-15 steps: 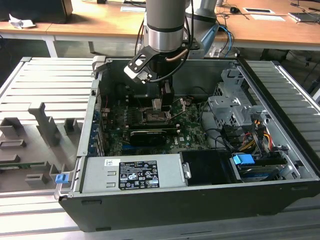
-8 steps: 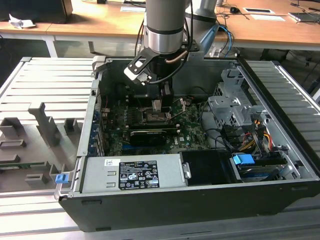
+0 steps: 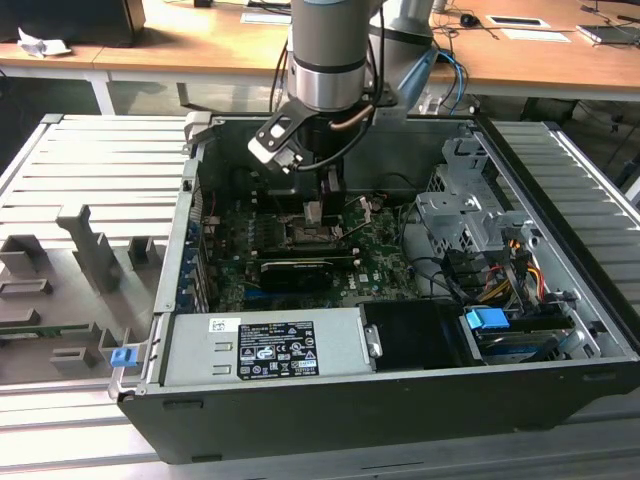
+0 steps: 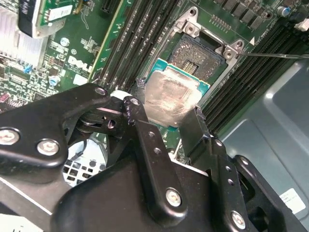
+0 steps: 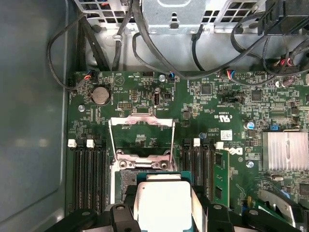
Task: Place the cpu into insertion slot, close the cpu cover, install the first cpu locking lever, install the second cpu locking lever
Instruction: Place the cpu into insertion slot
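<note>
Fixtures (image 3: 90,250) of grey plastic lie at the exterior view's left. Mid-case, the gripper (image 4: 164,112) is clamped on the cpu (image 4: 174,94), close over the open insertion slot (image 4: 200,53). A drive cage (image 3: 470,215) stands to the right.

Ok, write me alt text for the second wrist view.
The gripper clamps the cpu, a silvery square with a green edge, in its black jaws, close beside the open insertion slot and not yet seated in it. Green circuit board and rows of long black slots lie around them.
</note>
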You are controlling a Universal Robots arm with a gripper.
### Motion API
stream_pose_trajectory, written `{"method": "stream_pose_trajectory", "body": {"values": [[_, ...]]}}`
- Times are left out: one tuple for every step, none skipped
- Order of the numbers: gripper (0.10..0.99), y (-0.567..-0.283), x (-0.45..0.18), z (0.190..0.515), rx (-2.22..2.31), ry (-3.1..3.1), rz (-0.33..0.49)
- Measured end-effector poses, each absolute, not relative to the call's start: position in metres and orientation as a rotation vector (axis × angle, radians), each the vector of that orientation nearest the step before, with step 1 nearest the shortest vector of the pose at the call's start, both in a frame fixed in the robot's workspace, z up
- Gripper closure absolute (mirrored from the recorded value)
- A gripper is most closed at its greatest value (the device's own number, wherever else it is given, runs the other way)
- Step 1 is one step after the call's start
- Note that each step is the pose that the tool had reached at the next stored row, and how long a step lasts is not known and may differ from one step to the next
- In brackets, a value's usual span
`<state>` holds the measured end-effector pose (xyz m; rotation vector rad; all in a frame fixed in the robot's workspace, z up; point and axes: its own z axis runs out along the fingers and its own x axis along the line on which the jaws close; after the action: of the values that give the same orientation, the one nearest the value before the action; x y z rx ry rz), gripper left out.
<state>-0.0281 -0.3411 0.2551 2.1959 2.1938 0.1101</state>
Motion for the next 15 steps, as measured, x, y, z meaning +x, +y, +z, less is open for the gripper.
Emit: {"method": "stream_pose_trajectory", "body": {"values": [[0.557,-0.340,-0.028,0.254,2.196,2.194,0.110],[0.557,-0.340,-0.029,0.253,2.196,2.194,0.110],[0.557,-0.340,-0.030,0.252,2.196,2.194,0.110],[0.557,-0.340,-0.032,0.251,2.196,2.194,0.110],[0.557,-0.340,-0.034,0.250,2.196,2.194,0.110],[0.557,-0.339,-0.034,0.249,2.196,2.194,0.110],[0.557,-0.339,-0.034,0.248,2.196,2.194,0.110],[0.557,-0.338,-0.035,0.244,2.196,2.194,0.110],[0.557,-0.337,-0.035,0.242,2.196,2.194,0.110],[0.557,-0.335,-0.035,0.241,2.196,2.194,0.109],[0.557,-0.334,-0.035,0.239,2.197,2.194,0.109],[0.557,-0.332,-0.035,0.237,2.197,2.194,0.109],[0.557,-0.331,-0.037,0.235,2.197,2.194,0.109],[0.557,-0.331,-0.038,0.233,2.197,2.194,0.110],[0.557,-0.331,-0.039,0.232,2.198,2.193,0.110]]}}
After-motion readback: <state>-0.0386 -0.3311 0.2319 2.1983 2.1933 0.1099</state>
